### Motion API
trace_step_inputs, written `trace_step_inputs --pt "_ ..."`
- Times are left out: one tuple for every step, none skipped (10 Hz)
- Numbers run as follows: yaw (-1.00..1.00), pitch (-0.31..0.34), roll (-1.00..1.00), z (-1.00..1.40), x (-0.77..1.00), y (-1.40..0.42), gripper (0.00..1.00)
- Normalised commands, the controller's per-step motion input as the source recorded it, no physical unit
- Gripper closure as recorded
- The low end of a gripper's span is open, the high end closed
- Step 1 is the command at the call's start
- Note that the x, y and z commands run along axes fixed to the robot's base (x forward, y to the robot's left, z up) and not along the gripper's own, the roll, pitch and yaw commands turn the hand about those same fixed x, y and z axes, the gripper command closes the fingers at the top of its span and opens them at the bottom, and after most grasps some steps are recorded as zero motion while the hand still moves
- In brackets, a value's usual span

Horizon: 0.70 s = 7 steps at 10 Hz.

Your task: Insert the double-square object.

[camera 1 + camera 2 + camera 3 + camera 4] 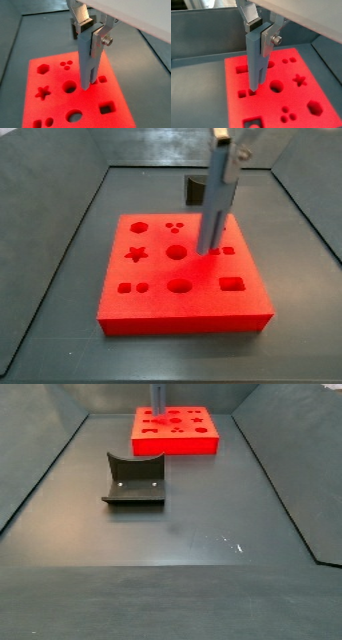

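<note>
My gripper (91,33) is shut on the top end of the double-square object (89,60), a long grey-blue bar that hangs upright with its two prongs pointing down. It also shows in a wrist view (256,65) and in a side view (214,198). The prong tips are at the top face of the red board (50,112), at a pair of small square holes; one hole (102,79) shows beside the tips. I cannot tell whether the prongs have entered. In a side view the bar (156,396) stands over the far board (174,442).
The board (160,303) has several other shaped holes, among them a star (135,254) and a round one (177,252). The dark fixture (134,479) stands on the grey floor away from the board. Grey walls (67,238) ring the floor.
</note>
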Motion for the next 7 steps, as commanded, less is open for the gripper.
trace_step_inputs --pt "-1.0 -0.004 0.0 -0.12 0.0 0.0 1.0" --pt "-1.0 -0.003 0.0 -0.1 0.0 0.0 1.0" --pt "-1.0 -0.003 0.0 -0.07 0.0 0.0 1.0" --pt "-1.0 0.0 0.0 -0.05 0.0 0.0 1.0" --pt "-1.0 0.0 0.0 -0.05 0.0 0.0 1.0" --pt "-1.0 0.0 0.0 -0.03 0.03 0.0 1.0" --pt "-0.78 0.0 0.01 0.0 0.3 0.0 1.0"
